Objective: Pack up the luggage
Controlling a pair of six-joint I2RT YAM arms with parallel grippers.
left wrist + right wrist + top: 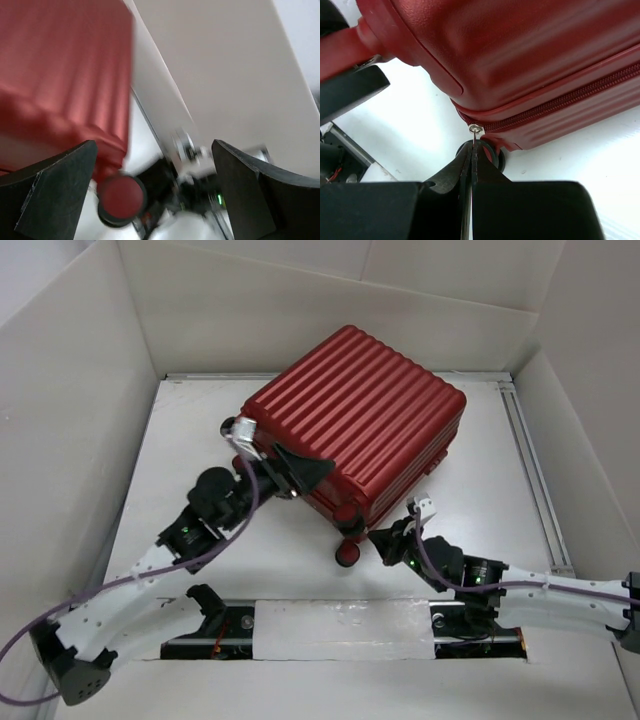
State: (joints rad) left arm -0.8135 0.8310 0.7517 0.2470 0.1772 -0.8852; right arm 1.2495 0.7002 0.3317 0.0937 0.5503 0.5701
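Observation:
The luggage (355, 420) is a closed red ribbed suitcase lying flat in the middle of the table, its zip running along the near side. My right gripper (388, 537) is at its near corner beside a dark wheel (347, 552). In the right wrist view it (473, 146) is shut on the small metal zip pull (476, 131) at the end of the red zip (560, 102). My left gripper (288, 475) is at the suitcase's near-left side. In the blurred left wrist view it (152, 172) is open and empty, with the red shell (60, 75) and a wheel (120, 197) ahead.
Tall cardboard walls (70, 410) enclose the table on the left, back and right. A metal rail (530, 460) runs along the right side. A white taped strip (340, 628) covers the mounting bar between the arm bases. Another wheel (228, 426) sticks out at the suitcase's left corner.

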